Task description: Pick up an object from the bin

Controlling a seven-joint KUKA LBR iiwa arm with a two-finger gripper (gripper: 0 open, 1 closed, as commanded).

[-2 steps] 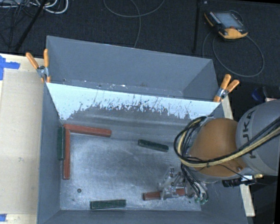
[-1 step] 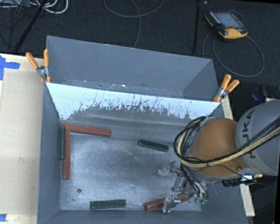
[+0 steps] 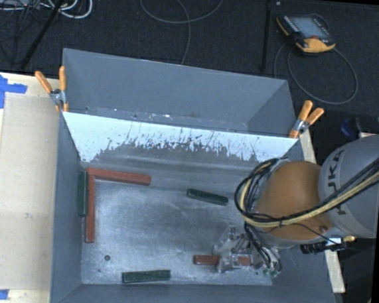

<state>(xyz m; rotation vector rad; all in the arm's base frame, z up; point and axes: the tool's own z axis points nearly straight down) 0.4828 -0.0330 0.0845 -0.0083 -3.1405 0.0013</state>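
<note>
My gripper (image 3: pixel 235 256) is low in the bin's front right part, beneath the orange wrist cover. A short red-brown bar (image 3: pixel 204 260) lies flat on the floor, and its right end runs under the gripper. Whether the bar is clasped is hidden by the gripper's body. A short dark green bar (image 3: pixel 207 196) lies a little further back, to the left of the wrist.
A dark green bar (image 3: pixel 146 277) lies by the front wall. At the left, a long red-brown bar (image 3: pixel 118 176) lies crosswise, with another red-brown bar (image 3: pixel 90 208) and a dark green bar (image 3: pixel 81 194) running lengthwise beside it. The arm covers the bin's right side.
</note>
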